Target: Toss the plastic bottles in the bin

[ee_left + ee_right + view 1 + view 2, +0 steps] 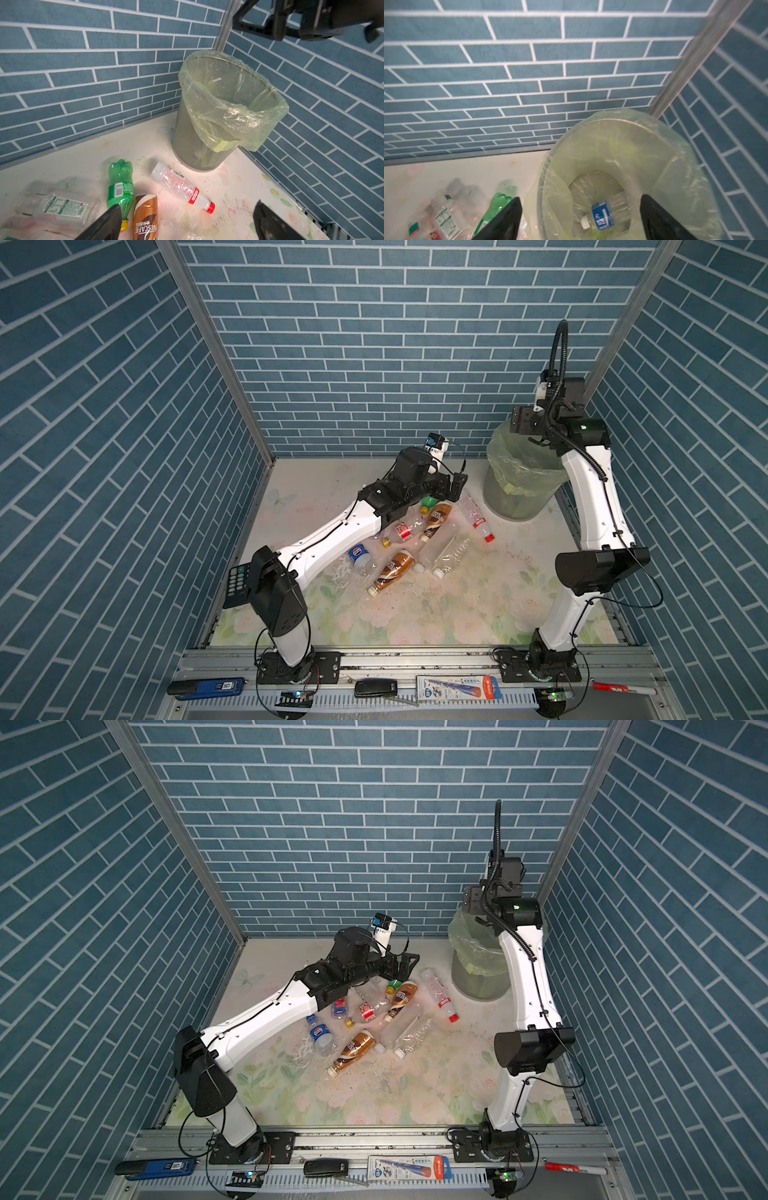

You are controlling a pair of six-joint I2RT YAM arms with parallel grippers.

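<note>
Closest in, the right gripper (580, 197) hangs over the bin (629, 122), jaws apart and empty. A blue-labelled bottle (602, 216) lies at the bottom of the bag (675, 166). Over the other plastic bottles (436, 520) scattered mid-bench (457, 614), the left gripper (187, 204) hovers, jaws wide and empty. The bin stands in the far right corner.
</note>
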